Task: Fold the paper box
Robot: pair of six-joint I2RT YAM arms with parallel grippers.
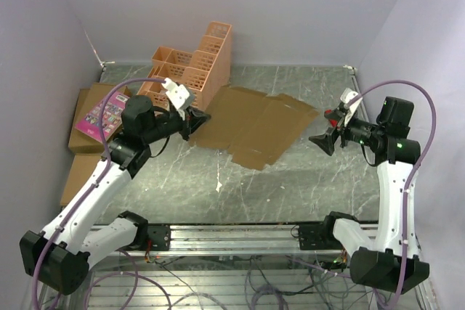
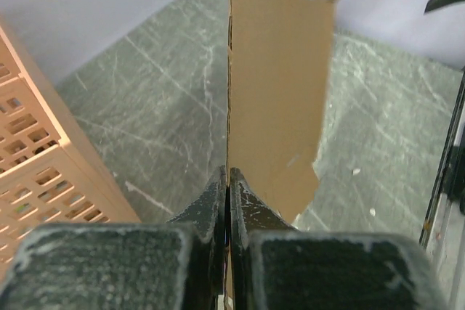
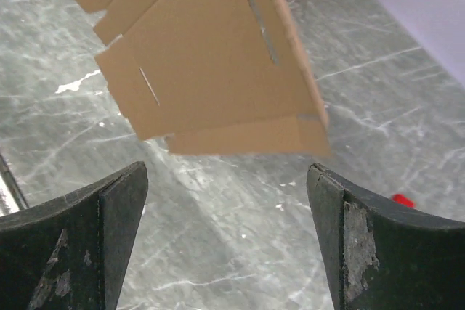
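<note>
One end pinched, the other free

The left claw (image 1: 190, 121) was clenched on the box (image 1: 254, 125) at its left edge. From there the unfolded sheet ran lengthwise across the bench (image 1: 290, 186) toward the right claw (image 1: 324, 139), which gaped empty just off the opposite end, facing it

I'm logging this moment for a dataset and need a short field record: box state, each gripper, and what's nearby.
paper box: open sheet held up above the table, no walls folded up
left gripper: shut on the sheet's left edge
right gripper: open, apart from the sheet, facing its right edge
nearby: orange lattice crate behind the sheet
</note>
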